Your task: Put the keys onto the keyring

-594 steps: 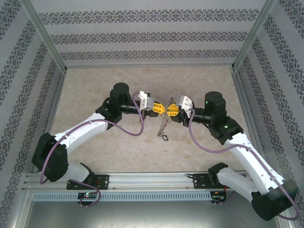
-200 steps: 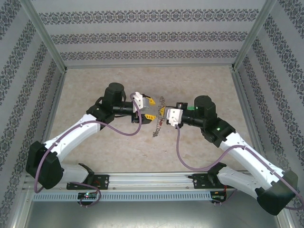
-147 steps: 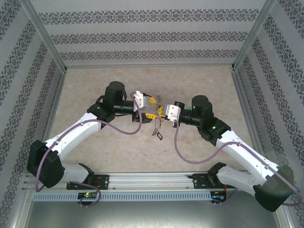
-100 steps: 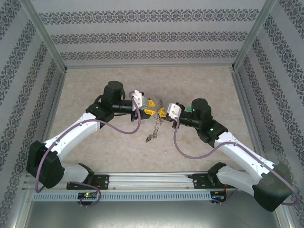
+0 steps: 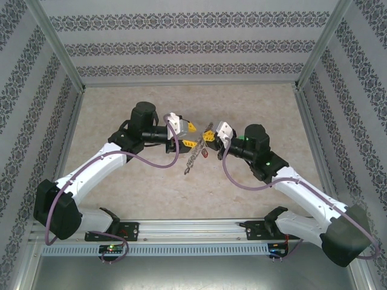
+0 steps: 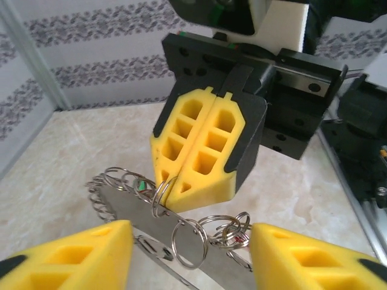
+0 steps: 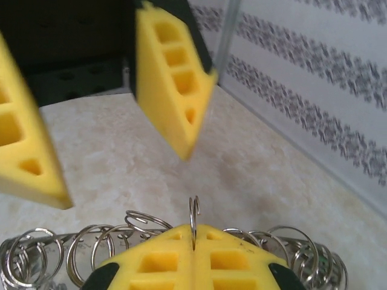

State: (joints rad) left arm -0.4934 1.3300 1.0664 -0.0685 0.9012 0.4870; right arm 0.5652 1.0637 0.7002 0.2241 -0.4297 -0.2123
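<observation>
Right gripper (image 6: 172,192), clamped on the keyring (image 6: 124,206), should hold steady while the open left gripper (image 6: 191,244) closes squarely around it.

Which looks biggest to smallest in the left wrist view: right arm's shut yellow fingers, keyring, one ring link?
1. right arm's shut yellow plastic fingers
2. silvery-grey metal keyring, partly hidden
3. small round wire link

Between the left hand's (image 6: 188,232) fingers (image 6: 78,254) the silvery-grey ring-fringed metal keyring (image 6: 130,211) is cut by the bottom edge; the red key (image 5: 205,153) below the right hand (image 5: 210,135) is an indistinct speck.
</observation>
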